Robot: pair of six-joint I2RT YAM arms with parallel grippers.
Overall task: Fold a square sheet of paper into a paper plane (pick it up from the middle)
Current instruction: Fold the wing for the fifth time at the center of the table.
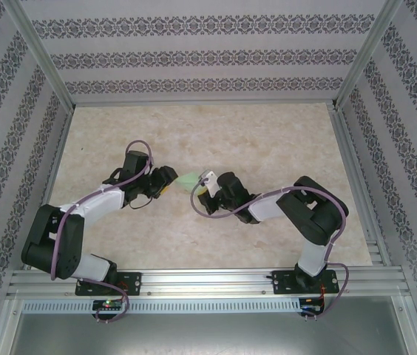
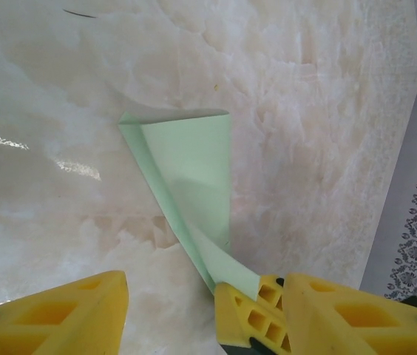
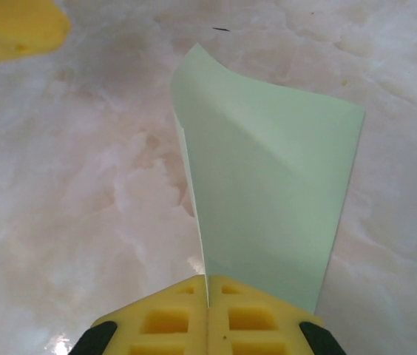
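**A:** What does the overhead view give that the wrist cameras don't?

**B:** Both arms at once. The left gripper (image 1: 170,181) and the right gripper (image 1: 204,189) point at each other mid-table. The sheet of paper (image 1: 188,180) lies between them, just a small pale-green patch over the marbled tabletop (image 1: 268,140).

**A:** And up close?

**B:** The right wrist view shows the right gripper (image 3: 207,285) with its jaws pressed together on the sheet's near edge. The paper (image 3: 268,185) rises away from them, creased lengthwise, with one far corner curling. The left wrist view shows the folds (image 2: 194,170), one layer lapped over another.

**A:** The left gripper?

**B:** Its yellow fingers (image 2: 53,310) stand well apart, with nothing clamped between them. The sheet's near end runs down to the yellow on the right of that view. It touches there, where the right gripper's jaws hold it.

**A:** Anything unclear?

**B:** In the right wrist view a yellow fingertip (image 3: 16,26) sits cropped in the top-left corner, apart from the paper. I cannot say whether the sheet's far edge rests on the tabletop
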